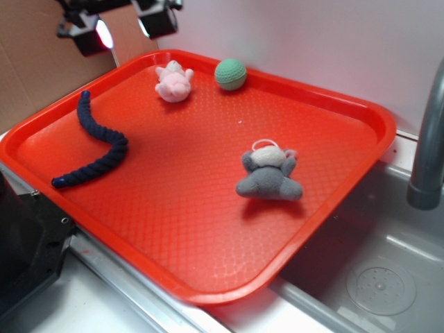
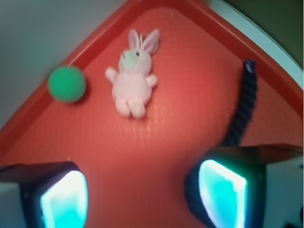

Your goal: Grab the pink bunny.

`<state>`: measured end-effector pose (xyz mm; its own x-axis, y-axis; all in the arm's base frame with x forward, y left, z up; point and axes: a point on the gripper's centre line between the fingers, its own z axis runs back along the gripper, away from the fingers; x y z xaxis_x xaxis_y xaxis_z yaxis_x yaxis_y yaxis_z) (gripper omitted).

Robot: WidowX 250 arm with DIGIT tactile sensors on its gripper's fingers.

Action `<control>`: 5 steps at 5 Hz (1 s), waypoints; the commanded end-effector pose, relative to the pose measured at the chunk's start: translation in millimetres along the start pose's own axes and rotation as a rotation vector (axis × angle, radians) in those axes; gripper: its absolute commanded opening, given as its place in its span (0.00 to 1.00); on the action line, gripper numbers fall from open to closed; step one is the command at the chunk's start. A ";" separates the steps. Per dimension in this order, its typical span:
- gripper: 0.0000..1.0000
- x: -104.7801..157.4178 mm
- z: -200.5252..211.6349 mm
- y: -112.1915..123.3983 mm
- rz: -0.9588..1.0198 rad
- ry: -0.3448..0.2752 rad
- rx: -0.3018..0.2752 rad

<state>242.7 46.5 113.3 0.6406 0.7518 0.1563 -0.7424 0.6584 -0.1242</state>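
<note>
The pink bunny (image 1: 174,82) (image 2: 133,76) lies on its back near the far corner of the orange tray (image 1: 326,208), ears toward the rim. My gripper (image 1: 125,26) (image 2: 142,194) hangs open above the tray's far left rim, to the left of the bunny and well above it. In the wrist view the bunny lies ahead of the two glowing fingertips (image 2: 64,199), with bare tray and part of the dark blue rope between them.
A green knitted ball (image 1: 230,73) (image 2: 67,84) sits just beside the bunny by the far rim. A dark blue rope (image 1: 97,142) (image 2: 243,104) curls along the tray's left side. A grey plush animal (image 1: 268,175) lies mid-tray. A sink and faucet (image 1: 430,139) stand on the right.
</note>
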 end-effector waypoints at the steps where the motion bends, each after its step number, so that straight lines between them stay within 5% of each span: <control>1: 1.00 38.0 -51.5 -10.2 0.074 -0.072 0.073; 3: 1.00 55.0 -83.9 -15.1 0.106 -0.102 0.145; 5: 0.00 51.6 -91.0 -9.1 0.134 -0.121 0.154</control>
<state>301.6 75.9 23.1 0.5313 0.8136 0.2363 -0.8400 0.5421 0.0222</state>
